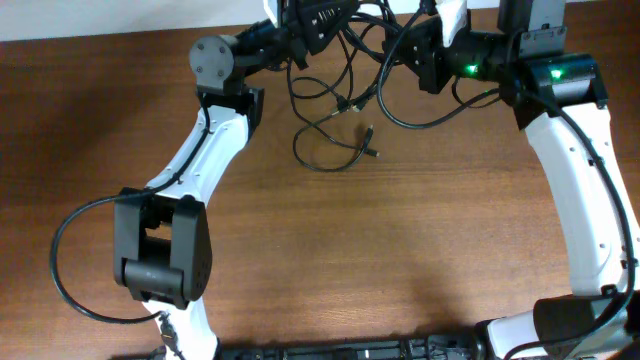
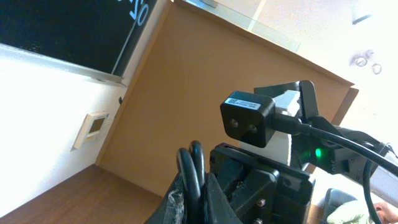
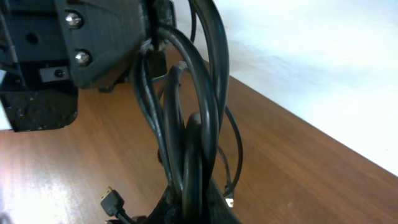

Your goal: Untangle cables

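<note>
Thin black cables (image 1: 345, 100) hang in a tangle between my two grippers at the back of the table. Their lower loops and small plug ends (image 1: 371, 152) rest on the wood. My left gripper (image 1: 308, 28) is shut on cable strands (image 2: 194, 165), which stick up from between its fingers (image 2: 214, 196). My right gripper (image 1: 418, 48) is shut close to a bunch of cables (image 3: 198, 130), and these run up to the left gripper's black body (image 3: 93, 43). Below the right gripper (image 3: 196, 204) dangle a black plug (image 3: 112, 202) and a silver-tipped plug (image 3: 229, 200).
The brown wooden table (image 1: 420, 240) stretches toward the front. The white left arm (image 1: 200, 160) crosses its left side and the white right arm (image 1: 585, 190) stands along the right edge. In the left wrist view the right arm's wrist camera (image 2: 249, 118) sits close ahead.
</note>
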You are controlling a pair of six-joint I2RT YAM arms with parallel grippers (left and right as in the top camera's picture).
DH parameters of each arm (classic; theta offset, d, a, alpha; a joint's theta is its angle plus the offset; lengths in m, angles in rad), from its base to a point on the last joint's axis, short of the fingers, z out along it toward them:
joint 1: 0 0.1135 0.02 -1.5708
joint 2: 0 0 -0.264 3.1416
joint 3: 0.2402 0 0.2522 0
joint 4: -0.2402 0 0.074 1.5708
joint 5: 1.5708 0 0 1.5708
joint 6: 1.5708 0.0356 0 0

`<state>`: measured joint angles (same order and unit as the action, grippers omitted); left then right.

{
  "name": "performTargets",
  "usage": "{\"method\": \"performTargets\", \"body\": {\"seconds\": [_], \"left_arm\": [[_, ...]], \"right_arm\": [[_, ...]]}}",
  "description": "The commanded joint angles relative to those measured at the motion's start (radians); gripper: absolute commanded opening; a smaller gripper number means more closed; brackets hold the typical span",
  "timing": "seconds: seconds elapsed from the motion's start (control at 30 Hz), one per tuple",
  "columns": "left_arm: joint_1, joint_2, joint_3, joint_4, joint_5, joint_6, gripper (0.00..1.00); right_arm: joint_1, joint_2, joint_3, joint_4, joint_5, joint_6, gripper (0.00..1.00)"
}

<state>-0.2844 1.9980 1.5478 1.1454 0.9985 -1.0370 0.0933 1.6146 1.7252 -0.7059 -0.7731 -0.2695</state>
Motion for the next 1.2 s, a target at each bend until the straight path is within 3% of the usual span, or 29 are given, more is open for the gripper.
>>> {"method": "performTargets", "body": {"seconds": [0.0,0.4,0.63,0.67,0.7,0.73,0.77,0.8,1.03,1.17], "left_arm": [[0.084,-0.014,0.008,0.013,-0.142,0.013,0.0],[0.104,-0.014,0.008,0.013,-0.221,0.016,0.0],[0.105,-0.014,0.008,0.013,-0.139,0.188,0.0],[0.104,-0.014,0.008,0.013,-0.139,0.203,0.0],[0.104,-0.014,0.008,0.013,-0.138,0.203,0.0],[0.104,-0.014,0.008,0.013,-0.136,0.203,0.0],[0.104,-0.014,0.008,0.014,-0.125,0.203,0.0],[0.104,-0.014,0.008,0.019,-0.104,0.212,0.0],[0.087,-0.014,0.008,0.145,0.192,0.276,0.0],[0.034,-0.014,0.008,0.145,0.202,0.277,0.0]], "right_arm": [[-0.007,-0.02,0.002,-0.06,0.014,-0.002,0.04],[0.045,-0.02,0.002,-0.121,0.026,-0.014,0.04],[0.043,-0.02,0.002,-0.124,0.023,-0.013,0.04],[0.043,-0.02,0.002,-0.128,0.023,-0.013,0.08],[0.043,-0.02,0.002,-0.128,0.023,-0.013,0.21],[0.043,-0.02,0.002,-0.124,0.023,-0.013,0.5],[0.043,-0.02,0.002,-0.111,0.026,-0.013,0.65],[0.04,-0.021,0.002,-0.093,0.026,-0.013,0.73],[0.003,-0.023,0.013,0.144,0.025,0.044,0.76],[0.004,-0.023,0.013,0.199,0.026,0.043,0.81]]}}
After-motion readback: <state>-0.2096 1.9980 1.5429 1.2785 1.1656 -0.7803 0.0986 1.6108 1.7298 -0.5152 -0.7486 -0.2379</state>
